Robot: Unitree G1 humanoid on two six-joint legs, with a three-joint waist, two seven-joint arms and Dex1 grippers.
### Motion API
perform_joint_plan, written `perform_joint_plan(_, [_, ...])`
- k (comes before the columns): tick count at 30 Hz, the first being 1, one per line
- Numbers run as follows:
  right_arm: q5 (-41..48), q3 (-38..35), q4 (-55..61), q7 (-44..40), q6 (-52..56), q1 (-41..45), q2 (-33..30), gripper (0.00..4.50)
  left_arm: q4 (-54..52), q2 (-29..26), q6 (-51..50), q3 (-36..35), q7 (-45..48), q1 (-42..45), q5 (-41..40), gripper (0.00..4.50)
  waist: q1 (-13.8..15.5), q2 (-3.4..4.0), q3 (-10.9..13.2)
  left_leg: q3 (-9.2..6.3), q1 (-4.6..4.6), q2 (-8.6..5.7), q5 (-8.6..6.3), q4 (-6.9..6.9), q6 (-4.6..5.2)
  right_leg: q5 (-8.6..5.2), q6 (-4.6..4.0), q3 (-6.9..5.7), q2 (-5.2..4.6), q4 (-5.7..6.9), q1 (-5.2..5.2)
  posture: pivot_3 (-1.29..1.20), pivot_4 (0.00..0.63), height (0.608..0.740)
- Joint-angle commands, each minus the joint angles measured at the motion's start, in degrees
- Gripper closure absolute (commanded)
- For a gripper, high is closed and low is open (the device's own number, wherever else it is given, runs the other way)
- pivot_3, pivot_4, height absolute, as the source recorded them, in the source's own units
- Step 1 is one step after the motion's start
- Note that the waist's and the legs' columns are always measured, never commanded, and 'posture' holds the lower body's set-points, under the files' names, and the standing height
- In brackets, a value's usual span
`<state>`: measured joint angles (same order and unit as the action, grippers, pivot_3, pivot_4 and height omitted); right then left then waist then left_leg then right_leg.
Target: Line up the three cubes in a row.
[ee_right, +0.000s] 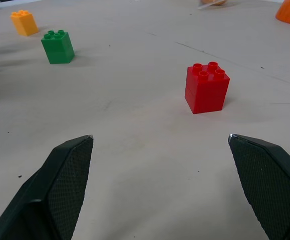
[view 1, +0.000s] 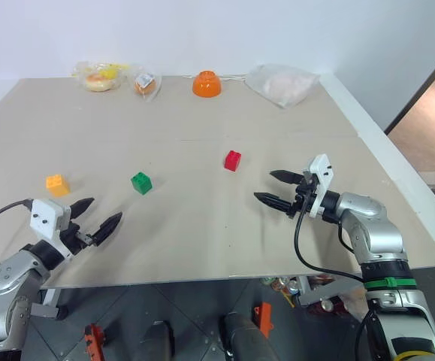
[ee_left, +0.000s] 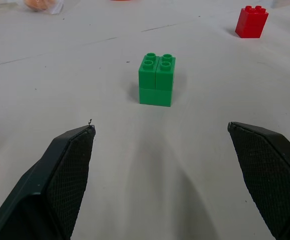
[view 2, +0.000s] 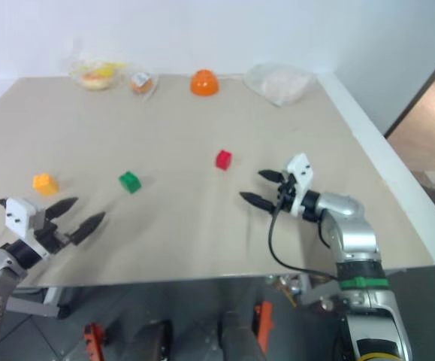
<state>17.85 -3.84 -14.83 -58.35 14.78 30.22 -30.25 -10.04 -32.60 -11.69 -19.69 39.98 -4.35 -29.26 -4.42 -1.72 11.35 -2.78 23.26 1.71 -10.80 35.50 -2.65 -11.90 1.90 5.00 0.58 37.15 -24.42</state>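
Across the middle of the head view, the three cubes sit apart on the desk (view 1: 202, 226): the yellow cube (view 1: 57, 184) at the left, the green cube (view 1: 141, 183) right of it, the red cube (view 1: 232, 160) further right and a little higher in the frame. My left gripper (view 1: 97, 218) hovers at lower left with its jaws wide open and empty; my right gripper (view 1: 279, 189) at centre right is spread just as wide, holding nothing. An orange bowl (view 1: 206, 84) and some bags lie along the far edge, well clear.

Looking along the left wrist, the green cube (ee_left: 157, 80) stands upright ahead, centred between the fingers (ee_left: 67, 175).

Looking along the right wrist, the red cube (ee_right: 206, 87) sits ahead, nearer one finger (ee_right: 267, 180).

I judge the red cube is the one out of line; I'd centre the right jaws on it, grip its flat sides and bring it down level with the other two. Bare desk surrounds all three, and the right edge is well off.
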Motion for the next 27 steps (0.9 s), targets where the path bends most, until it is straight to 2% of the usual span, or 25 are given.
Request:
perform_joint_plan(1, [-0.07,0.15,-0.63,-0.08,-1.82,2.13,-0.01,0.00,-2.45,-0.03,0.49,-0.69,0.23,-0.61,-0.35,0.11,-0.02,0.00,0.00,0.01,0.00,0.00,0.00,0.01,0.00,0.00,0.00,0.01,0.00,0.00,0.00,0.00,0.150,0.740])
perform_joint_plan(16, [-3.18,2.65,-7.84,0.17,-7.14,5.17,0.46,0.00,-5.75,0.92,2.35,-0.10,2.68,-4.12,-0.81,0.11,-0.04,-0.01,-0.01,0.17,-0.06,-0.01,0.00,0.02,0.00,0.03,0.04,0.21,0.00,0.00,0.00,0.00,0.150,0.740])
perform_joint_plan(22, [-7.09,4.32,-16.73,1.99,-12.54,10.39,1.48,0.00,-8.27,-1.90,3.69,5.29,8.25,-2.52,2.14,0.11,-0.09,-0.01,-0.01,0.30,-0.07,-0.04,0.00,0.05,0.00,0.03,0.05,0.37,0.01,0.00,-0.01,0.00,0.150,0.740])
perform_joint_plan(27, [-12.68,6.95,-33.03,4.55,-19.88,19.42,4.13,0.00,-11.46,-3.00,0.86,9.53,12.15,1.84,-1.03,0.11,-0.24,-0.02,-0.01,0.41,-0.10,-0.04,0.00,0.06,0.00,0.08,0.11,0.49,0.02,0.00,-0.02,0.00,0.150,0.740])
